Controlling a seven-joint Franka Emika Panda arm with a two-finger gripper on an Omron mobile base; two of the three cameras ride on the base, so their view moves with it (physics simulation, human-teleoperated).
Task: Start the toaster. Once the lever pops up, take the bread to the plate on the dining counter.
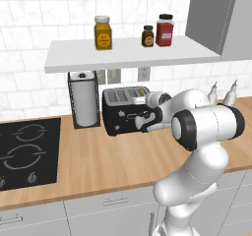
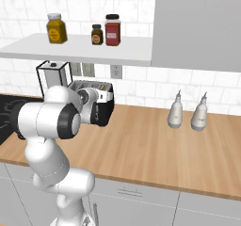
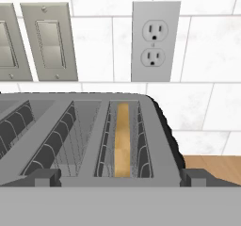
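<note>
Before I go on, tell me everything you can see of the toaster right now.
The toaster is a boxy, glossy black appliance with a grey top holding several long slots lined with wire racks. It stands upright on the wooden worktop, right of the paper-towel holder, under the shelf, below a wall outlet. In the hand view its rightmost slot holds the bread, seen edge-on as a tan strip sunk inside. Small pale controls show on its front. The gripper is close at its front, open; whether it touches is unclear.

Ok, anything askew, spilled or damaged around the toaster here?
Nothing stands out. The toaster sits squarely on the counter, the bread stands upright in its rightmost slot, and the open gripper hovers just above.
</note>
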